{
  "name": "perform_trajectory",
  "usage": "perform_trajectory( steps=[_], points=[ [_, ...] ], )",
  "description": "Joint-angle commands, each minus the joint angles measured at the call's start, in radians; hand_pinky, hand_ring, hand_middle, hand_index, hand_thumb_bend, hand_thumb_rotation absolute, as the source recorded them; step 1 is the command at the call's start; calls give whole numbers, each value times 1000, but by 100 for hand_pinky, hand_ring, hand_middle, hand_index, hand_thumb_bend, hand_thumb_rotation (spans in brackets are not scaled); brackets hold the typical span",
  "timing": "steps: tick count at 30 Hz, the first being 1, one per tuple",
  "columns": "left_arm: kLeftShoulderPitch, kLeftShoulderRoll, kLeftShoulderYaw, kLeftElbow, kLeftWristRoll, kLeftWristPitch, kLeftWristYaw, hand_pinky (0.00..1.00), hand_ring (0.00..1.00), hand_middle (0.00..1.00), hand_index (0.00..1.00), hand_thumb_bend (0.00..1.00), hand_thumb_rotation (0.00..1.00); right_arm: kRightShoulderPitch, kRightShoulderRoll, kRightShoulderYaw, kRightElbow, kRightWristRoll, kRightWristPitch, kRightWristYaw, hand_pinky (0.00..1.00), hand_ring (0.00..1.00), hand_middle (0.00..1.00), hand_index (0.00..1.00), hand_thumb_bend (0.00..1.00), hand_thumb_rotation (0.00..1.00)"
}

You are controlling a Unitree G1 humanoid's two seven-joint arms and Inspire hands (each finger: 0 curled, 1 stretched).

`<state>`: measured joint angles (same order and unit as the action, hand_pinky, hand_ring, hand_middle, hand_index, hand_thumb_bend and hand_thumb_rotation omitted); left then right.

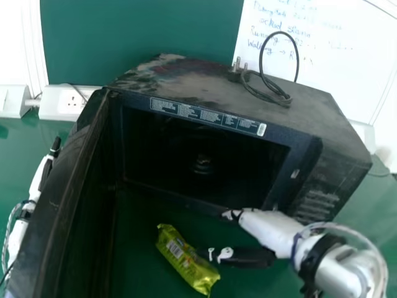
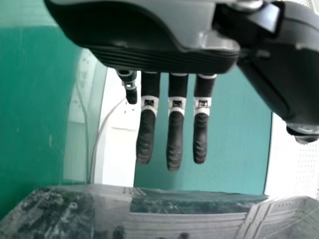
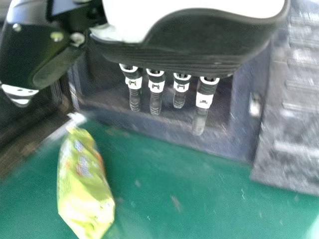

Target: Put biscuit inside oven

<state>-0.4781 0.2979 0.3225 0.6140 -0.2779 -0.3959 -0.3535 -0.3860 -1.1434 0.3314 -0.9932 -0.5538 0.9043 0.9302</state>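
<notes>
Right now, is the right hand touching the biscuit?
Apart. The right wrist view shows green table between the biscuit and the fingers of the right hand, with its thumb clear too.

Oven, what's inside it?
Inside the oven, a small round fitting shows low down; the front frame hides the ceiling, and darkness obscures the corners.
</notes>
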Motion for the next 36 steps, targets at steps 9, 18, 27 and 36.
perform_trajectory(
  steps=[9, 18, 27, 36],
  points=[
    [14, -6, -11, -22, 10, 5, 13, 25, 30, 40, 49, 52, 6, -17, 213, 241, 81, -459, 6, 139, 70, 90, 93, 94, 91, 60],
    [18, -8, -15, -37, 14, 17, 22, 25, 30, 40, 49, 52, 6, 60, 463, 208, 183, -748, -148, 269, 72, 90, 92, 94, 89, 58],
    [14, -6, -19, -33, 12, 15, 20, 25, 30, 40, 49, 52, 6, 145, 712, 162, 222, -982, -360, 362, 74, 91, 94, 94, 92, 56],
    [7, -9, -20, -25, 10, 7, 15, 25, 30, 40, 49, 52, 6, 191, 846, 113, 244, -1068, -573, 411, 75, 90, 94, 95, 92, 59]
  ],
)
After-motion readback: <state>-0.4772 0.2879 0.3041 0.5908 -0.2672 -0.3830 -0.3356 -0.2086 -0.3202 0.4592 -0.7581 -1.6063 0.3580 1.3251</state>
